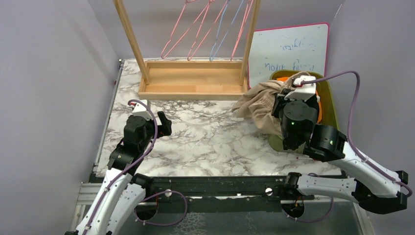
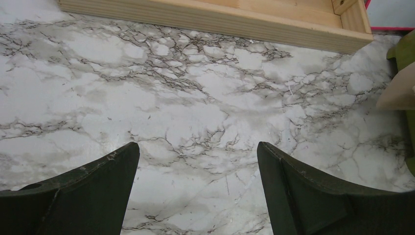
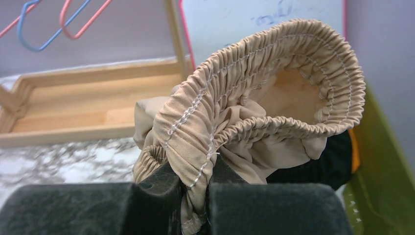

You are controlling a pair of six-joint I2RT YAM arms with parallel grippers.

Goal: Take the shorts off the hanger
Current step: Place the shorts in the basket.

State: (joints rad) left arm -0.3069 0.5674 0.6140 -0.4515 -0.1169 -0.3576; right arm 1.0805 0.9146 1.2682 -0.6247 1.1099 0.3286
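Note:
My right gripper [image 3: 195, 183] is shut on the gathered waistband of the tan-beige shorts [image 3: 254, 98]. In the top view it [image 1: 288, 93] holds these shorts [image 1: 257, 105] over the left rim of an olive-green bin [image 1: 330, 105], and the fabric hangs above the table. Black shorts [image 3: 323, 164] and a strip of orange shorts [image 3: 355, 154] lie in the bin; the orange also shows in the top view [image 1: 319, 105]. The cream-white shorts are hidden. Bare wire hangers [image 1: 205, 29] hang on the wooden rack. My left gripper [image 2: 198, 152] is open and empty above the marble.
The wooden rack's base tray [image 1: 193, 81] stands at the back of the marble table [image 1: 205, 137]. A whiteboard [image 1: 288, 51] leans behind the bin. Grey walls close in left and right. My left arm [image 1: 164, 122] hovers at the table's left.

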